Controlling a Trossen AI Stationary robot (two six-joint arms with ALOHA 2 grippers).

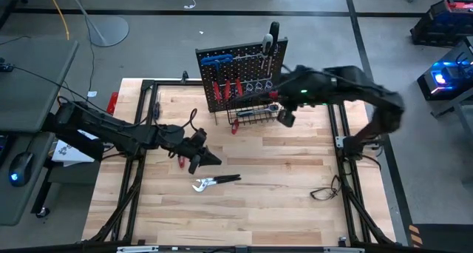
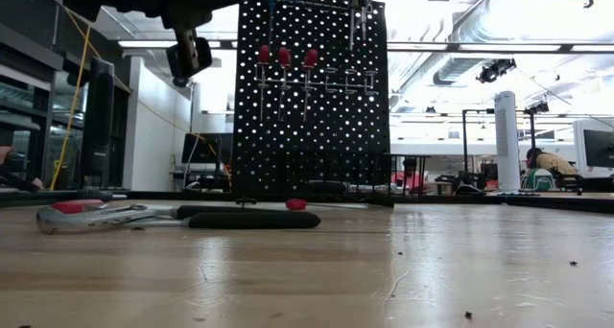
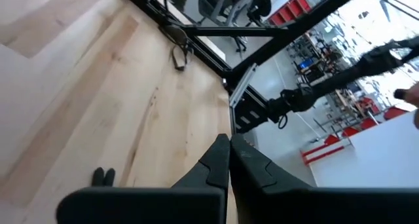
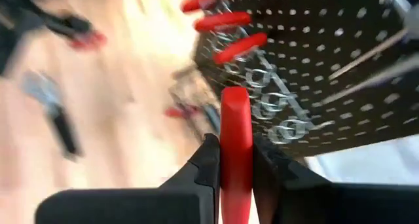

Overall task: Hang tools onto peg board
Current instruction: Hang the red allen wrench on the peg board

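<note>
Right gripper (image 4: 234, 162): fingers narrowed onto a red-handled screwdriver (image 4: 236, 135), clamping the smooth rounded handle between them, held in front of the peg board (image 1: 240, 77) near its row of metal rings (image 4: 272, 103)
Left gripper (image 3: 229, 162): fingers pressed fully together, holding nothing, above the bare wood of the table (image 1: 281, 201) and left of centre
Peg board: black perforated metal panel, upright at the far side of the table; three red-handled screwdrivers (image 2: 284, 57) hung in a row, blue T-shaped hex keys (image 1: 216, 60) at its upper left, a black wire basket (image 1: 255, 114) at its foot
Tools on the table: silver pliers (image 1: 214, 182) with dark grips lay flat near the middle, just beside the left gripper; a small red tool (image 1: 234, 126) lay by the basket
Table: pale wood planks with visible grain, edged by a black tubular frame (image 1: 131, 171)
High view only: both arms, the pliers and the board at once
Low view only: the board's face head-on, hole rows and hanging shafts, pliers lying in the foreground
Right wrist view only: the grip on the red handle close up, rings just beyond it
</note>
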